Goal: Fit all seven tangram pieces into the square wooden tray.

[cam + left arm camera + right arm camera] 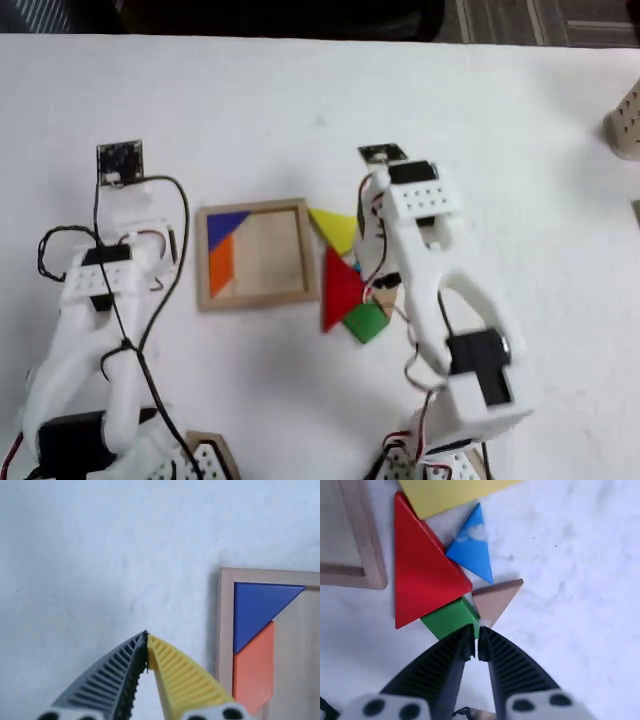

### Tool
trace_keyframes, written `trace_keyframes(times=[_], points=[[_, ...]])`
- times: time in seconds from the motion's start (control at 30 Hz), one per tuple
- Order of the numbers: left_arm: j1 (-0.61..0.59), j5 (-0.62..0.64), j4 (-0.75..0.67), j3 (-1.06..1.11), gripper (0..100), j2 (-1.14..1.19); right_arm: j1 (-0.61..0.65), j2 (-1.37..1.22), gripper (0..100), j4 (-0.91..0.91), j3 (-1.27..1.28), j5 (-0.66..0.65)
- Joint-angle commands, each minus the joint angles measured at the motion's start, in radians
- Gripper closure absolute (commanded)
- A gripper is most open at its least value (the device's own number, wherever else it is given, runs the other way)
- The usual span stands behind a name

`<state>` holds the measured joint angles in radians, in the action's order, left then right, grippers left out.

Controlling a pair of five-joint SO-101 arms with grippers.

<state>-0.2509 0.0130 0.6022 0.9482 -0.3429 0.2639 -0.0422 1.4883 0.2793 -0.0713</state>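
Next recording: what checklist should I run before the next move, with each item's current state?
1. Room in tray: ok; only blue triangle and orange piece inside.
2. All seven fitted: not ok; yellow piece, red triangle, green piece, light blue triangle and tan triangle lie outside.
3. Left claw free: ok; shut, over bare table.
4. Right claw positioned: ok; shut, tips by the green piece and tan triangle.
5. Loose pieces spaced for gripping: not ok; clustered, edges touching.
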Motion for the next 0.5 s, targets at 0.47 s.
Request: trace_keyframes(times=[0.47], points=[[-0.010, 0.000, -0.028, -0.058, 98, -0.002, 0.016, 0.166, 85.1, -0.504, 0.293, -0.005]])
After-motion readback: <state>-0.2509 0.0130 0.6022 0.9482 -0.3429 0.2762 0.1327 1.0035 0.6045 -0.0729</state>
